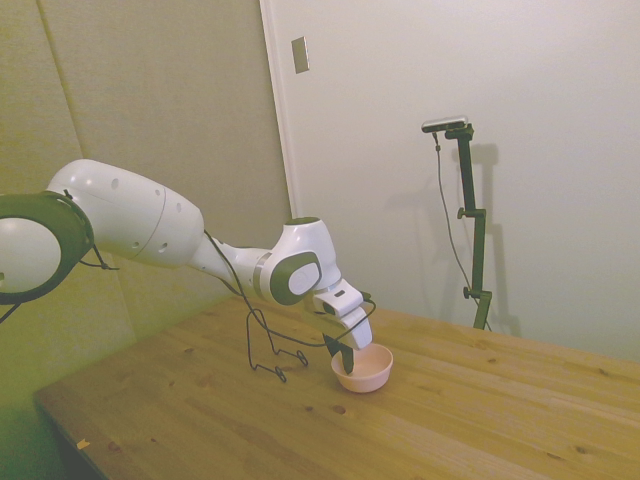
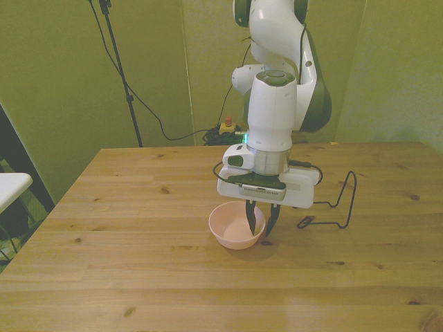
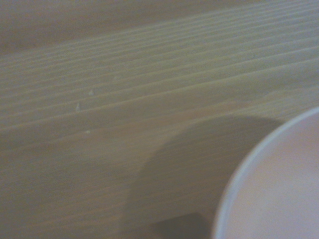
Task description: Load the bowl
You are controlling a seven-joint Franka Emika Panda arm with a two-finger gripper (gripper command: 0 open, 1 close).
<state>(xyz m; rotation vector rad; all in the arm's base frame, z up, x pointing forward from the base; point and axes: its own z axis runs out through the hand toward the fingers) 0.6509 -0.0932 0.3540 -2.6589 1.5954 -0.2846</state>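
The small, shallow, pale pink plastic bowl (image 2: 236, 227) sits upright on the wooden desk (image 2: 124, 207), roughly mid-desk and well away from every edge. The white arm's pincer (image 2: 260, 223) hangs low over the bowl's rim on the front view's right — one dark finger (image 2: 251, 220) dips inside the bowl, the other comes down outside the wall, so the fingers stand apart, straddling the rim. Whether either pad presses on the plastic, I cannot tell.

Just beside the bowl, on the front view's right, stands the thin black wire rack (image 2: 335, 205), its low foot near the bowl but apart from it. To the front view's left the desk runs open, and the near side lies bare as well.

The side view shows the rack (image 1: 272, 346) behind the arm and the bowl (image 1: 364, 368) toward the open, far stretch of the desk (image 1: 480, 420). The front view alone shows the gap between the fingers. The wrist view gives only a blurred arc of the bowl's pale rim (image 3: 239, 184), its shadow and wood grain (image 3: 124, 74).
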